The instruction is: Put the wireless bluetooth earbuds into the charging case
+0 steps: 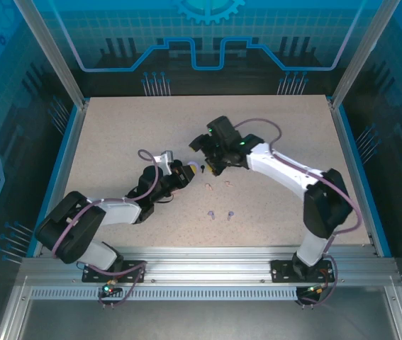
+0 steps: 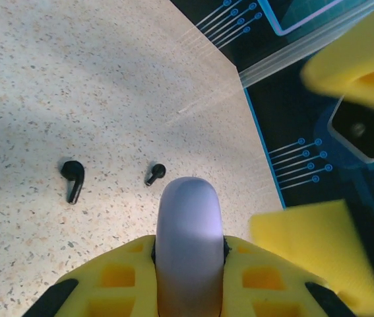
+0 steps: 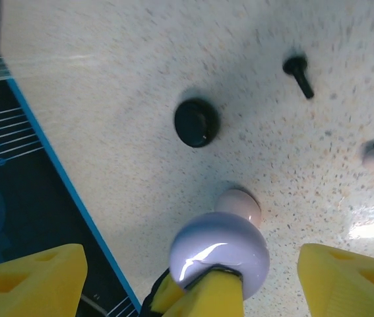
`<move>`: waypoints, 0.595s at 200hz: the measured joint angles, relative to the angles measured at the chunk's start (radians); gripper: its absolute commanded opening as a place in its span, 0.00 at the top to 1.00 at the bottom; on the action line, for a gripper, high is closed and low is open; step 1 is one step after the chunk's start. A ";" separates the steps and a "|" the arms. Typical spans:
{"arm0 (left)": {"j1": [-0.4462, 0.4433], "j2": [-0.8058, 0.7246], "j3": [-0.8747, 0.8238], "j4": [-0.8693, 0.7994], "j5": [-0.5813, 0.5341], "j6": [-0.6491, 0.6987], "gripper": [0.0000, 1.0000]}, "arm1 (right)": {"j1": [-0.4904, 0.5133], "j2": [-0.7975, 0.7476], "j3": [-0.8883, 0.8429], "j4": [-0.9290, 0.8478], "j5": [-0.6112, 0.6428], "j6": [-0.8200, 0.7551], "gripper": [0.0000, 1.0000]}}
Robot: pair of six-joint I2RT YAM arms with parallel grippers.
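My left gripper (image 2: 188, 247) is shut on a round lilac charging case (image 2: 188, 224), held well above the table. In the right wrist view that lilac case (image 3: 219, 254) sits between the yellow fingers (image 3: 348, 277) of my right gripper (image 3: 190, 261), which stands open around it without touching. Two black earbuds (image 2: 72, 177) (image 2: 155, 174) lie on the table beyond the held case. Seen from above, two pale pink earbuds (image 1: 208, 187) (image 1: 229, 183) and two lilac ones (image 1: 211, 213) (image 1: 230, 214) lie in front of both grippers (image 1: 186, 172) (image 1: 215, 159).
A pale pink round case (image 3: 239, 205) rests on the table just behind the lilac one, and a black round case (image 3: 196, 122) lies further off. The table's blue edge (image 3: 48, 165) runs close by on one side. Both arms meet near the table's middle.
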 measured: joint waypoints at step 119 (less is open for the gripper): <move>0.113 -0.151 0.209 -0.397 0.505 0.235 1.00 | -0.145 -0.629 -0.590 0.210 -0.201 -0.880 0.13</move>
